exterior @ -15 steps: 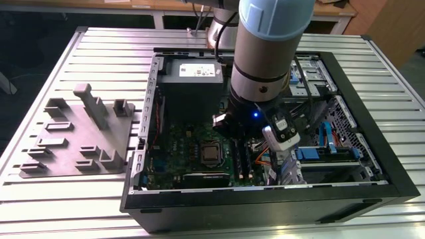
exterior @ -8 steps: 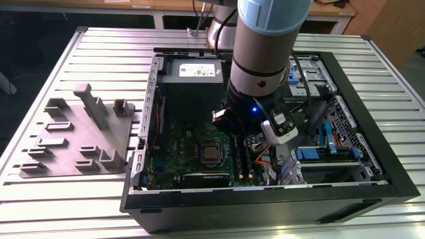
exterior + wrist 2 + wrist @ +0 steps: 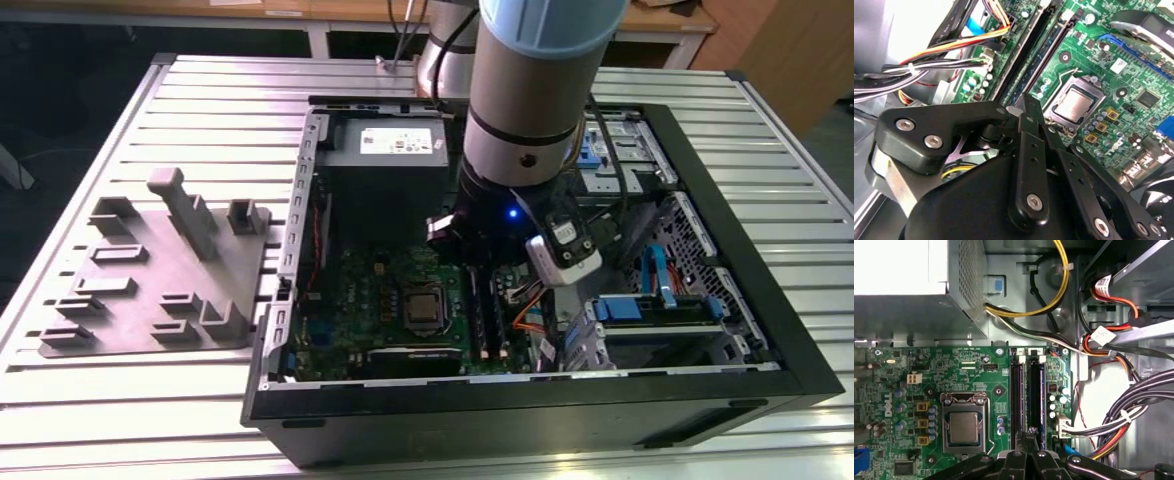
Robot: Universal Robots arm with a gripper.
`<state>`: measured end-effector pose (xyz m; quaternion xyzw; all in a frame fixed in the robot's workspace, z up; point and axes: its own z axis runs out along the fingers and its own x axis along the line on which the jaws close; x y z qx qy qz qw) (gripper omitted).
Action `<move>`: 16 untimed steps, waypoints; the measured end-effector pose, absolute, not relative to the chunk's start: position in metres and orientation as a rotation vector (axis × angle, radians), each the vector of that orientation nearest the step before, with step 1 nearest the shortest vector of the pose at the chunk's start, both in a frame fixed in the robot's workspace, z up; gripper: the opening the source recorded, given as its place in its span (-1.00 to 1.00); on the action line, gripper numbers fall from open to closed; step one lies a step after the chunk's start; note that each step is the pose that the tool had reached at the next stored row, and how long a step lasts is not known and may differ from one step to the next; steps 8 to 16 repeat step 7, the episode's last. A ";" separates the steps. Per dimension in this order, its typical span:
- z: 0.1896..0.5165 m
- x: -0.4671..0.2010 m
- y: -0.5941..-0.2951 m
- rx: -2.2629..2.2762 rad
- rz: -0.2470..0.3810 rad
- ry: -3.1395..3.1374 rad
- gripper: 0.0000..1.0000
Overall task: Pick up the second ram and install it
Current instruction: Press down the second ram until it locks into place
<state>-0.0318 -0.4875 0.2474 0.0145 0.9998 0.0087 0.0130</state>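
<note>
One long dark second ram (image 3: 1035,395) seated in slot, pincer (image 3: 1030,432) together above it

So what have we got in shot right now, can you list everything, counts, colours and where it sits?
Slatted metal table: one, silver, under everything.
Open computer case: one, black, lying on the table.
Moulded plastic fixture plate: one, grey, on the table at the exterior view's left of the case.
Motherboard: one, green, inside the case.
Square processor chip: one, silver, in its socket on the motherboard.
Long plastic slot rails: several, black, beside the socket.
Dark blue-green ram stick: at least one, standing in the rails; exact count unclear.
Power supply box: one, grey metal, beside the motherboard.
Cable bundles: several, black, yellow, orange and red, alongside the rails.
Robot arm: one, silver and light blue, reaching into the case.
Gripper: one, black, shut, over the rails.
</note>
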 end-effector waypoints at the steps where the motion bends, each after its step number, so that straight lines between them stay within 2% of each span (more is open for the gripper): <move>1: 0.247 -0.032 -0.488 0.045 0.027 3.115 -0.80; 16: 0.248 -0.032 -0.488 0.045 0.027 3.115 -0.80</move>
